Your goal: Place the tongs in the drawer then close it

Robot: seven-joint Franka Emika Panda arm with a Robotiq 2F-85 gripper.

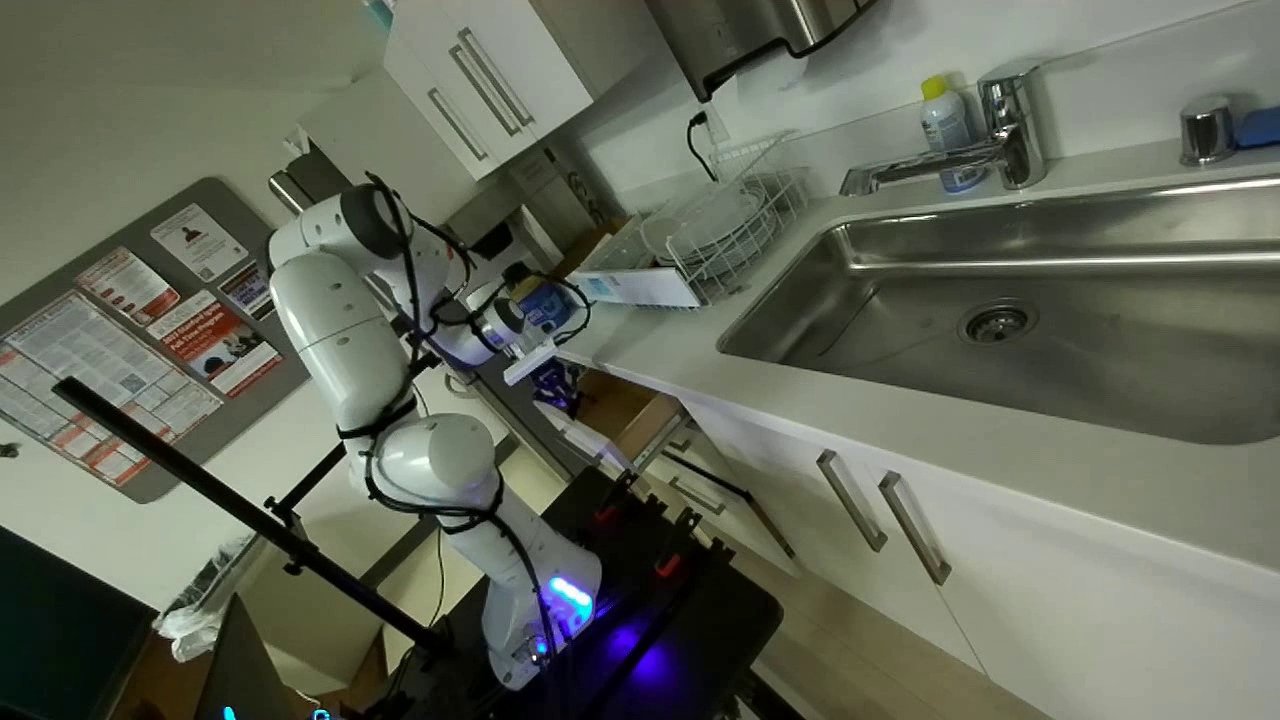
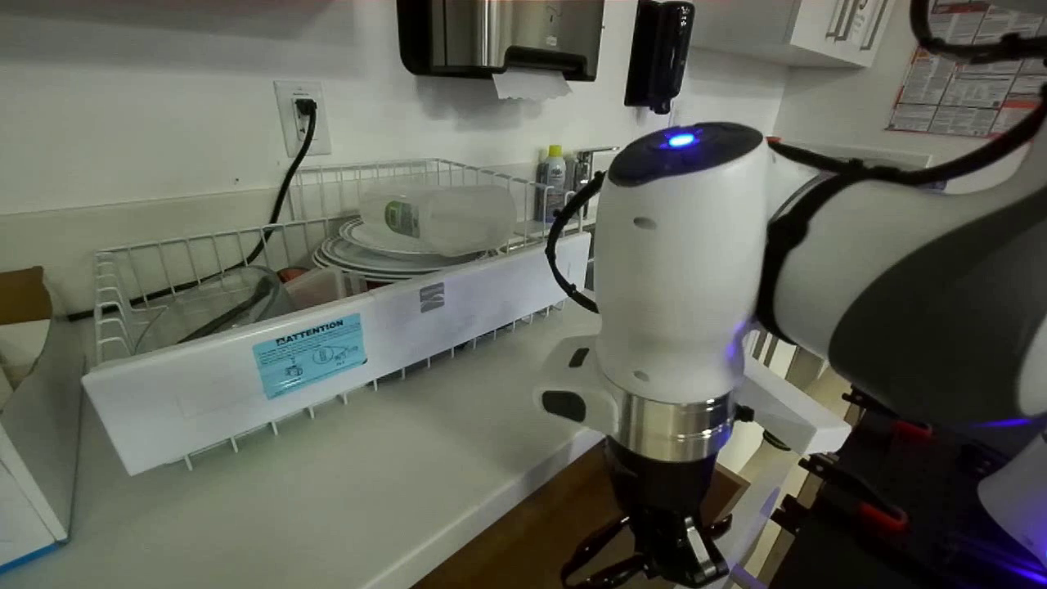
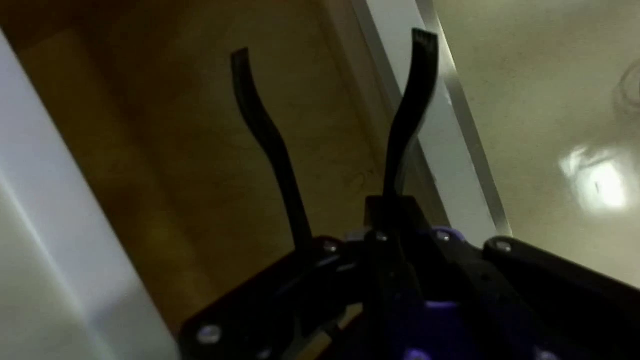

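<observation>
Gripper (image 2: 680,560): pointing down, its fingers clamped on the tongs (image 3: 401,132).
Tongs: black, their two wavy arms spread apart. In the wrist view one tip lies over the wooden inside of the drawer (image 3: 327,145), the other across its white front edge; whether they dip below the rim I can't tell.
Drawer: pulled out from under the counter (image 2: 442,483), light-brown wood inside, flat white front.
Arm (image 2: 679,270): white, bent over the drawer, a blue light (image 2: 680,141) on top of the wrist; in an exterior view its base stands on a black table (image 1: 730,600).
Rack (image 2: 106,270): white wire, on the counter near the gripper, with stacked plates (image 2: 384,260) and a clear tub (image 2: 478,217) on its side on top of them. A white panel (image 2: 204,409) with a blue label (image 2: 311,353) runs along the front.
Sink (image 1: 1120,350): steel, past the rack; a tap (image 1: 1015,130) behind it, a yellow-capped bottle (image 1: 943,115) just beside the tap.
Wall (image 2: 204,98): a dispenser (image 2: 503,37) with a paper towel (image 2: 532,84) hanging out.
Far end: a white cabinet (image 2: 818,24) and printed notices (image 2: 949,98).
</observation>
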